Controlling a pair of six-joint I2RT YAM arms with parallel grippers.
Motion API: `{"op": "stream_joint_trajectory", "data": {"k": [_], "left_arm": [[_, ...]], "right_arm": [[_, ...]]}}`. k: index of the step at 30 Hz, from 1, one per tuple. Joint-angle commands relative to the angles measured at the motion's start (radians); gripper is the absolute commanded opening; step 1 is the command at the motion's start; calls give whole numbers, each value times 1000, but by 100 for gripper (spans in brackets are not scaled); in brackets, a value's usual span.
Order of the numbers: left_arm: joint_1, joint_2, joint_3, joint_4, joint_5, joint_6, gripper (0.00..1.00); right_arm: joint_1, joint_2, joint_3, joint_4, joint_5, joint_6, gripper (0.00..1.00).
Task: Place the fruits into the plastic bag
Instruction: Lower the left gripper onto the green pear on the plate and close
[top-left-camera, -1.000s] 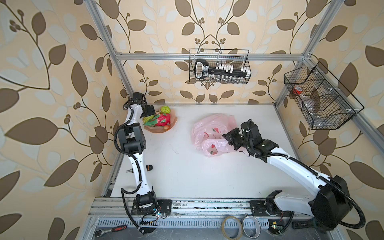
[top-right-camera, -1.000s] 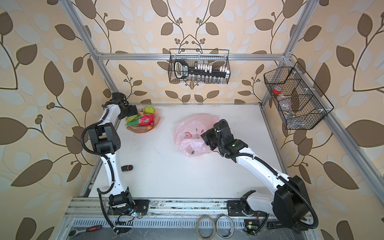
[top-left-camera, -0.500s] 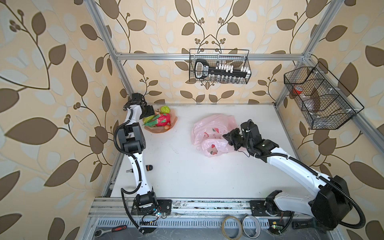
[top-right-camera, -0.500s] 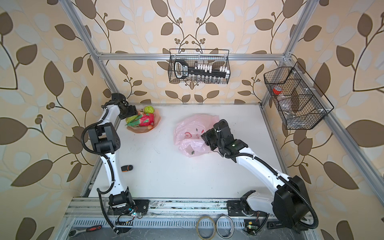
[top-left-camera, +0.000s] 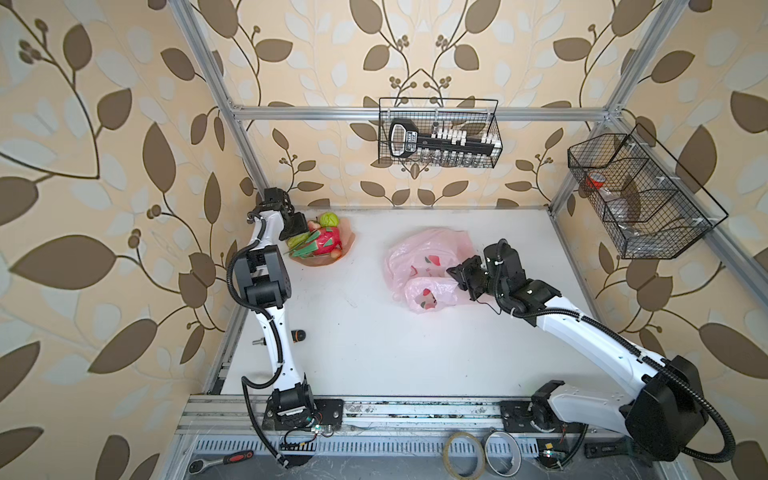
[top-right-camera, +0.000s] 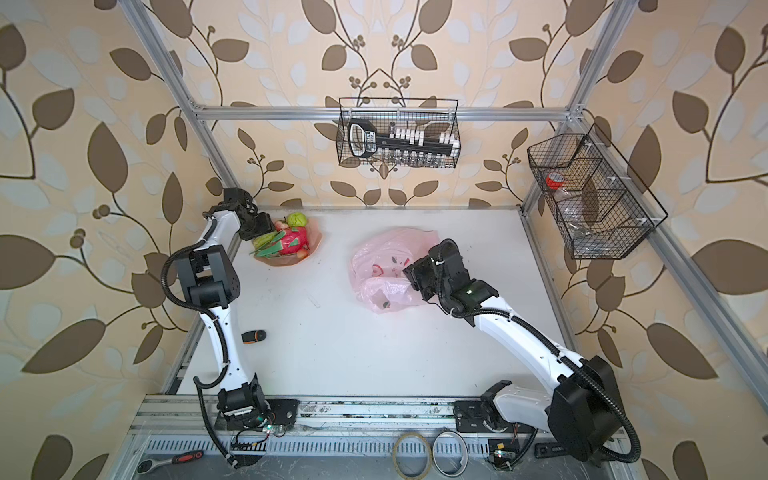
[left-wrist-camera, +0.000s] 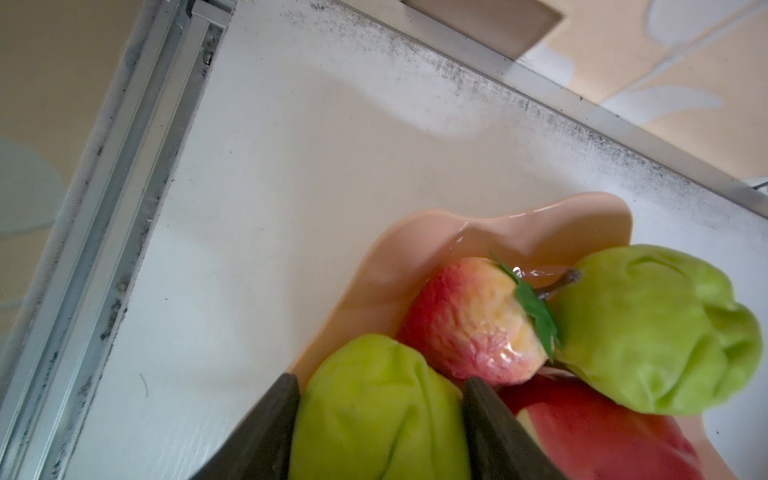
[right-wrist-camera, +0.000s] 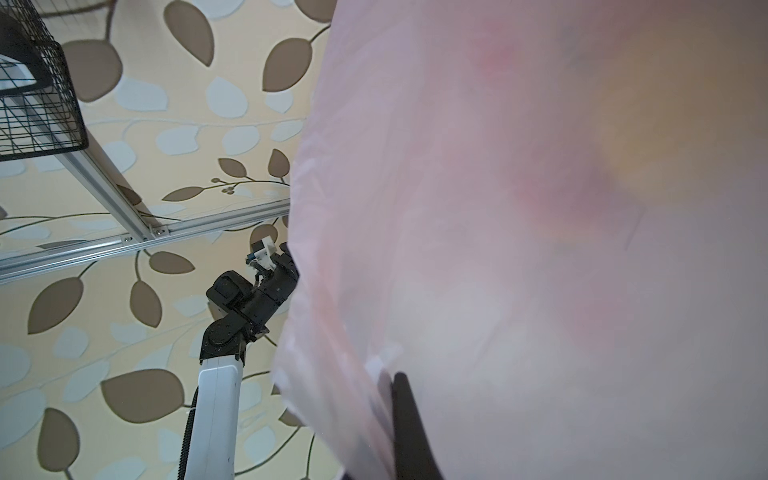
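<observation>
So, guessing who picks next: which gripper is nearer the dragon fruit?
Left. The left gripper is at the dish, fingers either side of a green fruit beside the dragon fruit; the right gripper is across the table, at the plastic bag.

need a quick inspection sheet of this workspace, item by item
surface: white table, grey scuffs along back edge
job's things: fruits piled in peach dish; plastic bag crumpled mid-table
clutter: small black-orange cylinder beside left arm; ratchet beyond front rail
grippers: left gripper straddles lumpy green fruit, grip unclear; right gripper shut on plastic bag
cables: black hoses along both arms, nothing snagged seen
surroundings: two wire baskets on frame, leaf wallpaper
</observation>
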Motion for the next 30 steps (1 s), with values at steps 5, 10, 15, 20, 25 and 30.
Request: {"op": "stream_joint_trajectory", "data": {"k": [5,10,15,20,25,30], "left_arm": [[2,-114,-2,-7,21,6,57],[2,-146,-52,-7,25,-1,53],[2,-189,-111,9,37,-8,51],[3,-222,-144,2,25,-7,50],[5,-257,-157,-1,32,-8,50],[4,-298,-173,-13,50,-15,49]], "right_arm": [[7,-32,2,-22,30,11,0],[9,-41,0,-24,38,9,0],[9,-43,0,-23,38,9,0],[9,-44,5,-22,39,8,0],[10,-46,9,-22,39,5,0],[10,-51,8,-20,40,3,0]]}}
